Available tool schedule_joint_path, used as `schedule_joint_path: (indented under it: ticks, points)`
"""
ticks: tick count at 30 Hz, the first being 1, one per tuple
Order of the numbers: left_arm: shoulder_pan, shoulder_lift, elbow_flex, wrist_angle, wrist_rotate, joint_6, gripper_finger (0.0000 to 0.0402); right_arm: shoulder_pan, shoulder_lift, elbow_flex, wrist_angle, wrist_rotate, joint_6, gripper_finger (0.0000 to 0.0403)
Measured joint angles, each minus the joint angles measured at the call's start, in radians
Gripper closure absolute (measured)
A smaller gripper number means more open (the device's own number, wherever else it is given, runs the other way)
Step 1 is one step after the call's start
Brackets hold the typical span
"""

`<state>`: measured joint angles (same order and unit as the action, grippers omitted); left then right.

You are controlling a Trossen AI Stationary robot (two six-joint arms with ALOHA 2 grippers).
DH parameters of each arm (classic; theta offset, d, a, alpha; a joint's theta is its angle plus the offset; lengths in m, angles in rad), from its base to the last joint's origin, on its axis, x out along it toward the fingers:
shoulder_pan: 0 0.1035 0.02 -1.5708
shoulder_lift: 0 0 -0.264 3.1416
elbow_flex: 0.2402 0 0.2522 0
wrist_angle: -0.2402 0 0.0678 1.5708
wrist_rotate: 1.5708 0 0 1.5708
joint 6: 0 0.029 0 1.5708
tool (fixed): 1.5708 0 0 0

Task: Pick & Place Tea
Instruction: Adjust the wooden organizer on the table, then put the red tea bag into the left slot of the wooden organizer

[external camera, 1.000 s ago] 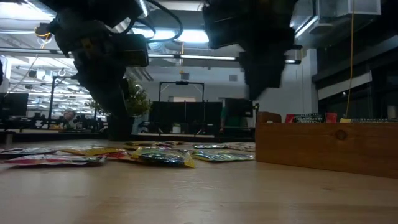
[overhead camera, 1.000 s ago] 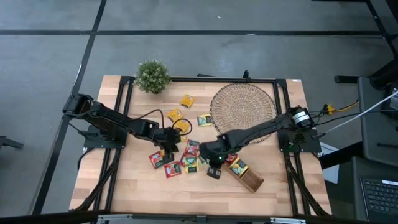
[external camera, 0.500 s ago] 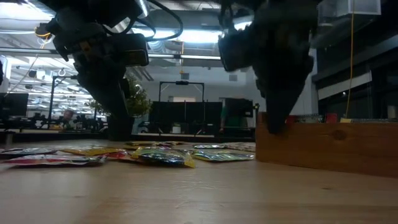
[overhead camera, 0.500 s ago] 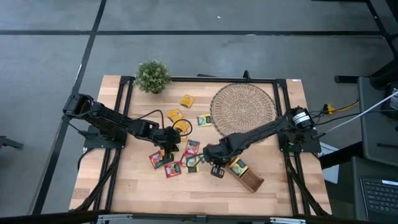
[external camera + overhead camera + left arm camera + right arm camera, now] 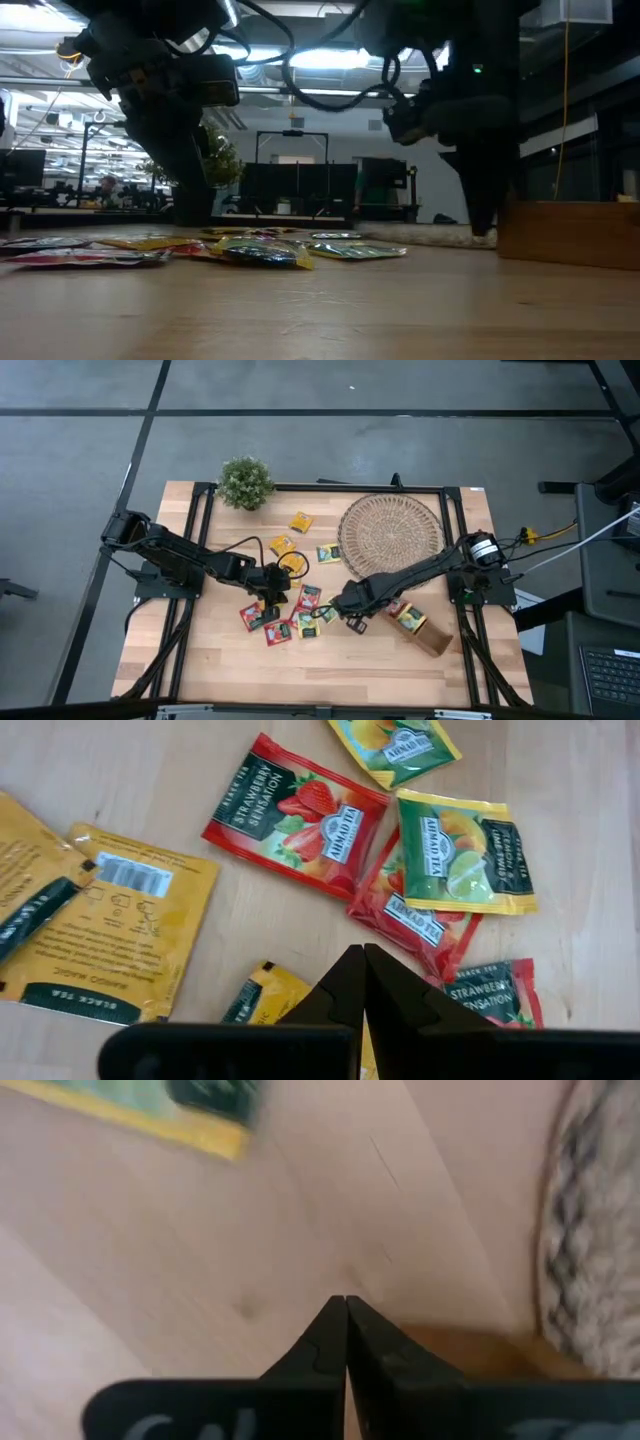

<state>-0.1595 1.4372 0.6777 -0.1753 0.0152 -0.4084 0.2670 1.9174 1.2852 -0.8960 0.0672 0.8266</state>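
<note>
Several tea sachets (image 5: 285,615) in red, yellow and green wrappers lie flat on the wooden table, with more (image 5: 300,520) toward the far side. My left gripper (image 5: 272,600) is shut, its tips (image 5: 362,952) low over the cluster beside a red sachet (image 5: 415,915). My right gripper (image 5: 352,622) is shut and points down at bare table (image 5: 346,1302), just left of the brown wooden tray (image 5: 420,630). The tray lies on the table with a few sachets in it. My left gripper's shut tips are above the sachets and do not touch one. My right gripper's shut fingers (image 5: 485,225) stand right at the tray's left end (image 5: 505,235). I cannot tell whether they touch it.
A round woven mat (image 5: 392,532) lies at the far right, close behind the tray. A small potted plant (image 5: 245,482) stands at the far left corner. Bare wood stretches along the table's near edge (image 5: 320,680).
My right gripper has come down, tipped to point downward and gone toward the table's right and far side. The tray has slid toward the right edge ahead of it, staying flat on the table. The sachets on the table have kept their places.
</note>
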Motion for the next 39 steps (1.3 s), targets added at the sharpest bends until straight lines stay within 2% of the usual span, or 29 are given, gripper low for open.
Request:
schedule_joint_path:
  ticks: [8, 19, 29, 34, 39]
  points:
    - [0.045, 0.000, 0.000, 0.000, 0.004, -0.077, 0.0398, -0.006, 0.000, 0.081, 0.185, 0.000, -0.132, 0.0397]
    - [0.058, 0.001, 0.000, 0.046, 0.017, -0.091, 0.0398, -0.058, 0.040, 0.084, 0.442, -0.040, -0.263, 0.0397]
    - [0.090, 0.009, 0.004, 0.087, 0.026, -0.076, 0.0398, -0.089, 0.051, 0.084, 0.489, -0.043, -0.305, 0.0397]
    - [0.106, 0.047, 0.059, 0.057, 0.063, -0.017, 0.0398, -0.086, 0.063, 0.086, 0.555, -0.096, -0.294, 0.0397]
    - [0.133, 0.078, 0.084, 0.035, 0.063, 0.042, 0.0398, -0.087, 0.075, 0.083, 0.542, -0.095, -0.282, 0.0397]
